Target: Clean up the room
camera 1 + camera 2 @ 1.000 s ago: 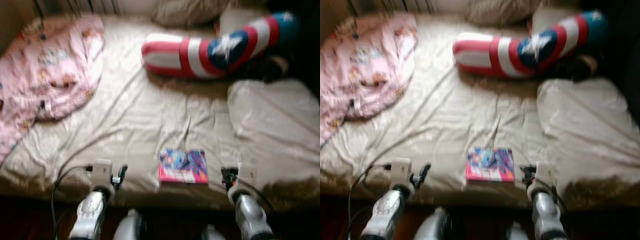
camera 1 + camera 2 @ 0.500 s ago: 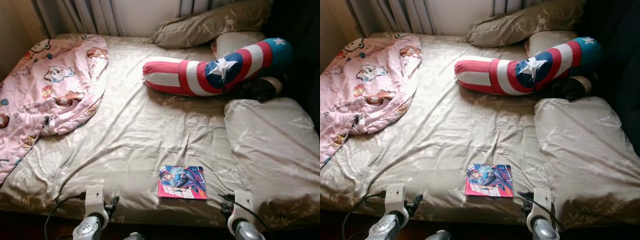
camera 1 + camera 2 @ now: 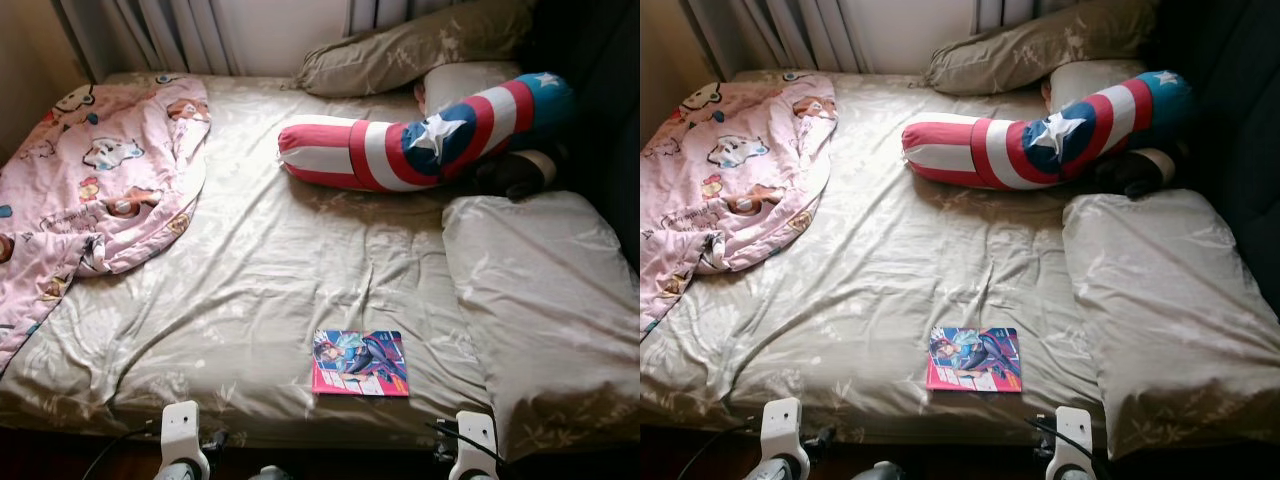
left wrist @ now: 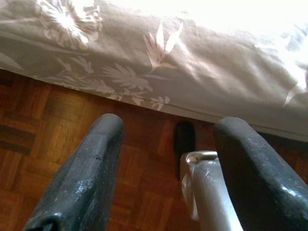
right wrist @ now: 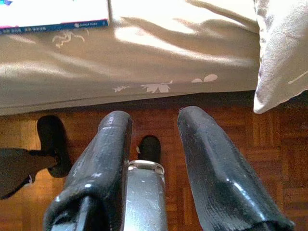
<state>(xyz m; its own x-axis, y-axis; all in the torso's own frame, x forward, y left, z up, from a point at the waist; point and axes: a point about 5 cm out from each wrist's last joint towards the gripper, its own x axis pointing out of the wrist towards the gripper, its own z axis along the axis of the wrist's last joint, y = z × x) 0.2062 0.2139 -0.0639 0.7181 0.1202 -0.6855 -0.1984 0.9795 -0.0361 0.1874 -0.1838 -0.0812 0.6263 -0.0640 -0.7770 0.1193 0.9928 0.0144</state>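
The comic book lies flat on the bed, near the foot edge and roughly midway between the two arms. Its cover is colourful with a pink lower band.

The bed carries a beige floral sheet, creased across the middle. Curtains hang behind the head end. The floor below the bed edge is reddish-brown wood parquet.

The left gripper hangs low over the floor, just short of the bed edge; its two black fingers stand well apart and hold nothing. The right gripper is in a similar pose, fingers moderately parted and empty, aimed at the bed edge with the book's corner beyond it.

A pink cartoon-print blanket lies crumpled on the left side of the bed. A red, white and blue striped bolster with a star lies across the head end. A beige pillow covers the right side; another pillow rests at the headboard.
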